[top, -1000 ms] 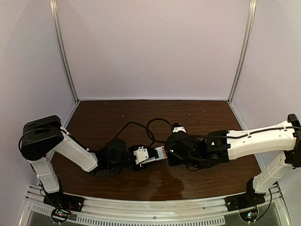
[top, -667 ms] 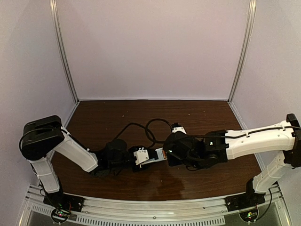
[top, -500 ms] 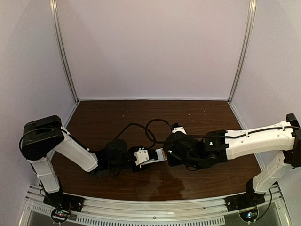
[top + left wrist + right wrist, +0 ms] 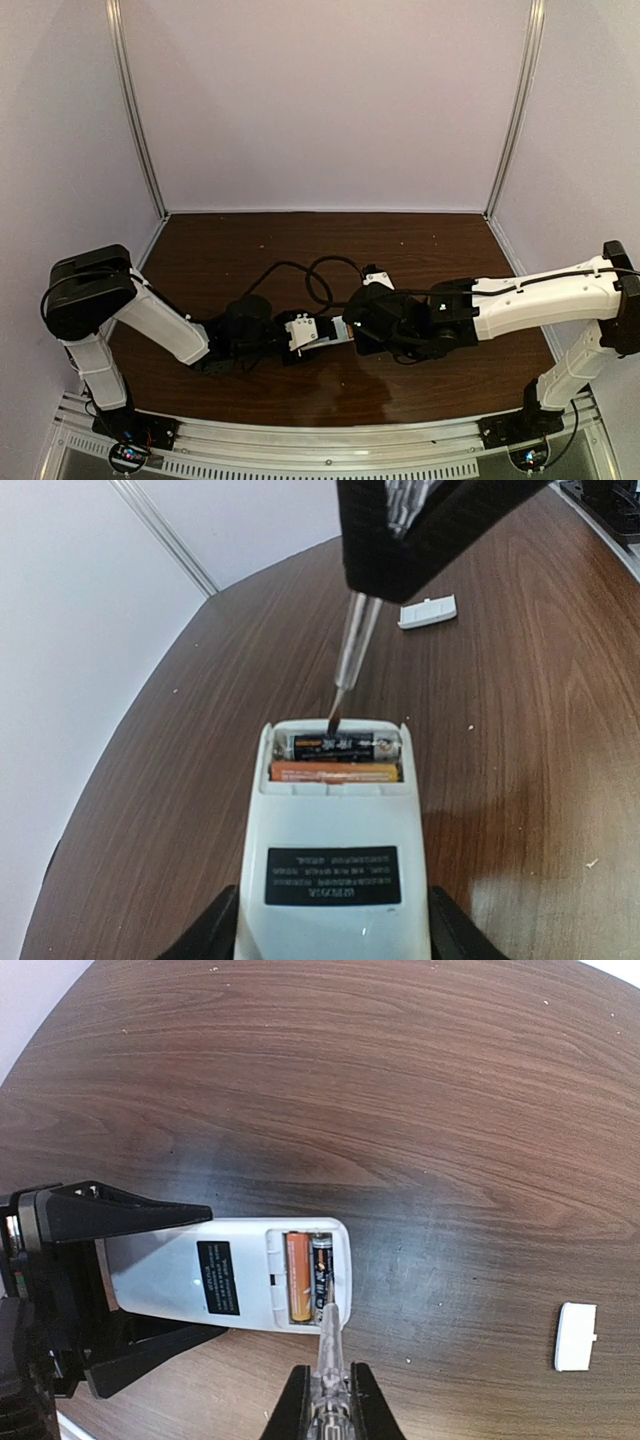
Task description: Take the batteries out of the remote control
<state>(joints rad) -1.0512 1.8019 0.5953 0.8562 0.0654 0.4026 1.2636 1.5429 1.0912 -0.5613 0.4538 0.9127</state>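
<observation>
The remote control (image 4: 330,820) is held back-up above the table, its compartment open. Two batteries sit side by side inside: an orange one (image 4: 335,772) and a black one (image 4: 340,746). My left gripper (image 4: 332,905) is shut on the remote's sides near its label end. My right gripper (image 4: 327,1372) is shut on a clear-handled screwdriver (image 4: 328,1345), whose tip rests on the black battery (image 4: 321,1275) at the compartment's end wall, next to the orange battery (image 4: 298,1275). From above, both grippers meet at the remote (image 4: 318,333).
A small flat white cover piece (image 4: 575,1336) lies loose on the brown table (image 4: 420,1080), right of the remote and beyond the right wrist (image 4: 376,272). Black cables (image 4: 310,270) loop behind the grippers. White walls enclose the table.
My right arm has lowered slightly, with the screwdriver at the remote's open end. The left arm and remote have stayed put.
</observation>
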